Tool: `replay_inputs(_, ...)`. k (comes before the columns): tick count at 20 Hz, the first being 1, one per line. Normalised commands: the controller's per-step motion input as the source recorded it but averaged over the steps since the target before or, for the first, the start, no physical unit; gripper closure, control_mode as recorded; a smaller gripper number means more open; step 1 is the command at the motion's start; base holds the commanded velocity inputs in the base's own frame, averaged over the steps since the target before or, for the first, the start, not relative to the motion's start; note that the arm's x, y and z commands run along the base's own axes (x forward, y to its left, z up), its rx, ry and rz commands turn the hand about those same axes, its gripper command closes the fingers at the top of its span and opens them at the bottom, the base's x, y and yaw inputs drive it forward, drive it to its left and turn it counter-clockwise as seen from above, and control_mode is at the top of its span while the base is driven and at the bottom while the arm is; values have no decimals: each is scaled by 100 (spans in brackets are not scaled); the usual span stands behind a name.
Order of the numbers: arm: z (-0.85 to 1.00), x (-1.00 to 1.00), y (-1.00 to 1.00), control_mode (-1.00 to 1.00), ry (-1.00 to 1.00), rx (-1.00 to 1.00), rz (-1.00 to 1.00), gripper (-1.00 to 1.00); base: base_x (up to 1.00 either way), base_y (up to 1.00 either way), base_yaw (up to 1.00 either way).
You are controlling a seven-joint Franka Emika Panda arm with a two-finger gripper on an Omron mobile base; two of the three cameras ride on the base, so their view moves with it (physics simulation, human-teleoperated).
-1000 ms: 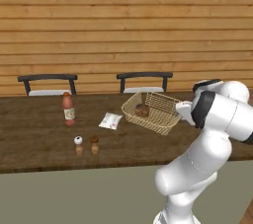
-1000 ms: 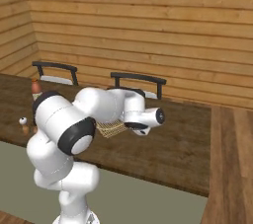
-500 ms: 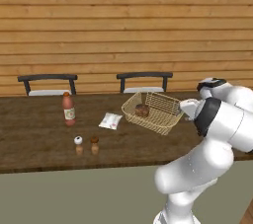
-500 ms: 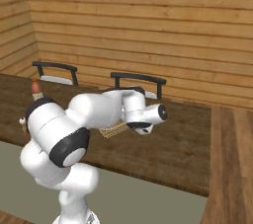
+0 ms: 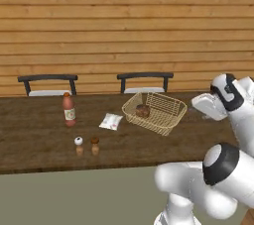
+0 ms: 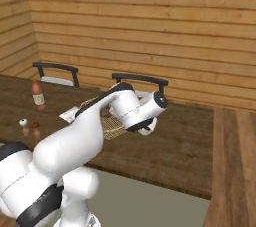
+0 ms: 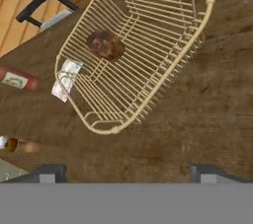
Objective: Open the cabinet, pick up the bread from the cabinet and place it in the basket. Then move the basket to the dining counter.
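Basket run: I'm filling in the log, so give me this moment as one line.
basket: on dining counter | bread: inside basket | gripper: open, holds nothing, apart from basket | bottle, packet, two shakers: left of basket

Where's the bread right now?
The bread lies inside the basket on the dining counter. In the left base view it sits right of the small white packet, in front of the right-hand chair.

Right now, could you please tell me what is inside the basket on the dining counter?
The basket holds one small dark-brown bread bun, lying near one end on the wire floor. The dining counter shows through the mesh, so nothing else is hidden inside.
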Motion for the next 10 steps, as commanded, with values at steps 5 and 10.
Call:
replay_inputs(5, 51, -100, 73, -100, 0, -39, -5, -100, 0, 0, 0)
replay_inputs(10, 61, -100, 65, -100, 1, -21, -8, -100, 0, 0, 0)
